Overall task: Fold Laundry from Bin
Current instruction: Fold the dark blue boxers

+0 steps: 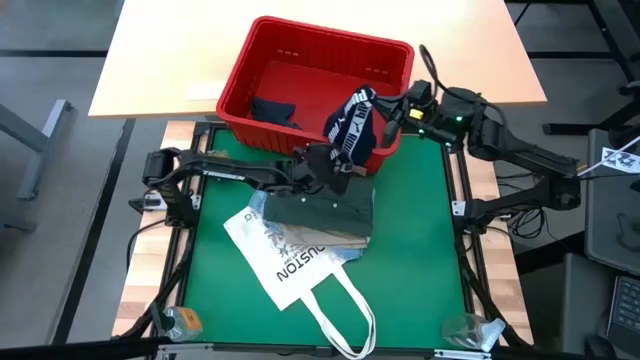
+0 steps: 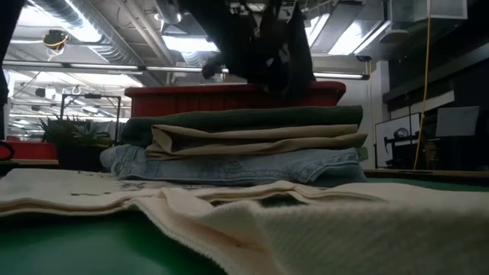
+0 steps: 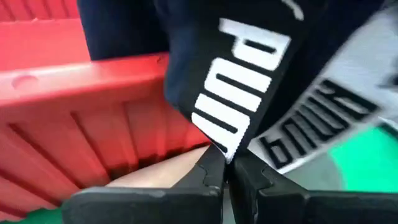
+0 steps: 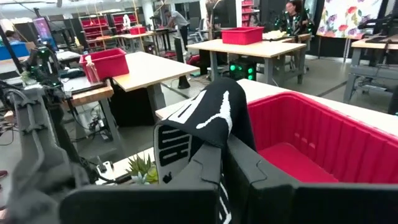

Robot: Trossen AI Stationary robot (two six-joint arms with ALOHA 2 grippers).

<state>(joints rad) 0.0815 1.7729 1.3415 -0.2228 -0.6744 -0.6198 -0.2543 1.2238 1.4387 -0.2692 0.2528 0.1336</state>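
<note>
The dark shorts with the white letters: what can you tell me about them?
The navy shorts look like soft dark cloth with bold white lettering and a black-and-white printed band. They hang bunched over the near right rim of the red bin, lifted clear of the folded pile. Both arms hold them: the left pincer is shut on the lower edge, the right pincer shut on the upper part.

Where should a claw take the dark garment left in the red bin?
Grip the dark garment on its bunched top, coming straight down from above. It lies crumpled on the floor of the red bin, near the left wall, so the sloping sides block a sideways approach. Its edges aren't clear.
</note>
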